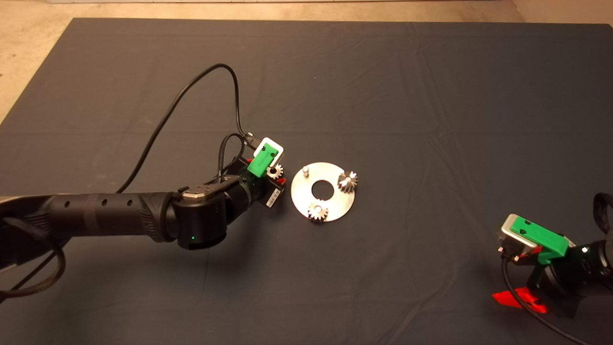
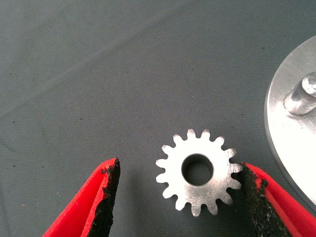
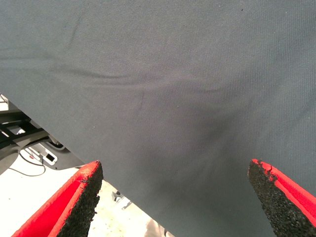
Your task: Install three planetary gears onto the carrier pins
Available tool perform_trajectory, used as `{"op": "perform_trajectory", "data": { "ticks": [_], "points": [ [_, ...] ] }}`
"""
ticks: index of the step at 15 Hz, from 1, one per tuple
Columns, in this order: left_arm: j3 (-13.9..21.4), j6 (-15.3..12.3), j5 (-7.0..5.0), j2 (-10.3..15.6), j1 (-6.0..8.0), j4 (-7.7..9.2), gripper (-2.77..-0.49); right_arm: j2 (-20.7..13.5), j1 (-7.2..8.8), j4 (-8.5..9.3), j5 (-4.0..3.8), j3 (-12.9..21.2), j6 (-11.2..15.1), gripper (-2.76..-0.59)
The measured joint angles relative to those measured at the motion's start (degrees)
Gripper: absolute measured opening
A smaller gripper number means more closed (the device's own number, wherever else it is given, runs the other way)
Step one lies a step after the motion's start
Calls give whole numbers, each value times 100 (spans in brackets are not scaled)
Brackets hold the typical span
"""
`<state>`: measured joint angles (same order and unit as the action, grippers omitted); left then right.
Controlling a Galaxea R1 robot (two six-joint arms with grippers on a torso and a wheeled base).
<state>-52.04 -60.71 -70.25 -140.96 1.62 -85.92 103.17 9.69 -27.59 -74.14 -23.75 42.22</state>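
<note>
The left hand (image 2: 180, 197) is open around the last loose gear (image 2: 197, 171), which lies flat between its fingers; the free pin (image 2: 302, 98) stands just beyond. The right hand (image 3: 177, 197), open and empty, waits far away.

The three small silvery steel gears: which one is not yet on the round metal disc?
The gear lying flat on the dark mat between the left gripper's open fingers; the other two gears sit on the disc.

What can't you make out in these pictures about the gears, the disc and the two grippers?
- Left gripper, head view: its green housing hides most of the fingers.
- Loose gear, left wrist view: one pad looks against its teeth; real contact is unclear.
- Disc, left wrist view: cut off by the edge, one pin showing.
- Two mounted gears, head view: too small to tell if fully seated.
</note>
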Motion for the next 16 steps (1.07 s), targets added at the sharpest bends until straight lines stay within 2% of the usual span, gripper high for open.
{"op": "perform_trajectory", "data": {
  "ticks": [5, 10, 16],
  "points": [
    [-35, 0, 41, -16, -2, 4, -162, 0, 0, 0, 2, 0, 1, -118],
    [-38, -1, 46, -13, -2, 179, -162, 0, 0, 0, 3, 0, 1, -118],
    [-85, -1, 85, -17, 0, 211, -162, -2, 1, 0, 2, 0, 1, -118]
  ]
}}
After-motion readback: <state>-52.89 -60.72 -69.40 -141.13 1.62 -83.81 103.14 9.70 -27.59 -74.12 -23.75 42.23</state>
